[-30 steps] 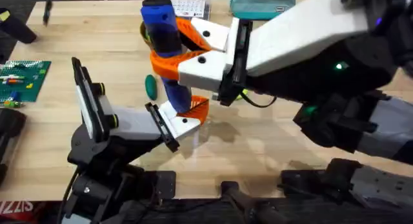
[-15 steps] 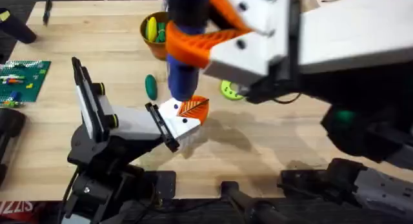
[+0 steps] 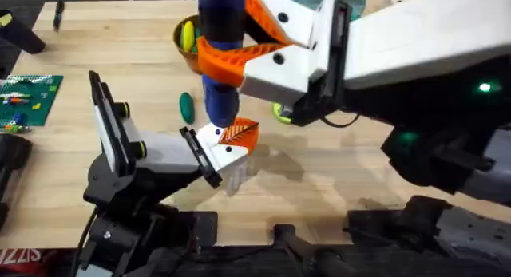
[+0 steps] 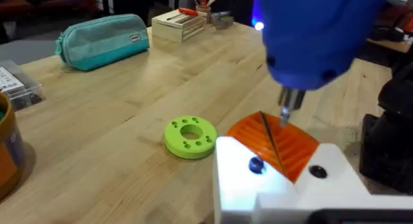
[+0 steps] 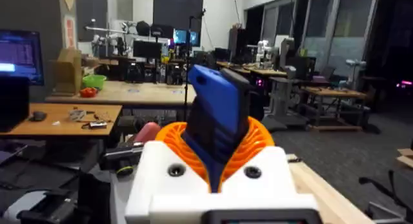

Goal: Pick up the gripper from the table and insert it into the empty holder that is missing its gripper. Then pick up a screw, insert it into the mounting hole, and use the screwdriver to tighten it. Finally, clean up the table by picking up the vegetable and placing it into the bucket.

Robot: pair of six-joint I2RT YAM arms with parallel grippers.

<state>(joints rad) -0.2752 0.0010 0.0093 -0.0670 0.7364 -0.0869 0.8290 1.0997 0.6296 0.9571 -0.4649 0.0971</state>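
With its orange fingers clamped around the blue screwdriver [image 3: 219, 61], the right gripper [image 3: 239, 57] held the tip just above the orange fingertip [image 3: 237, 133] seated in the white holder [image 3: 219, 149], so tightening appeared under way, requiring the bit to meet the screw.
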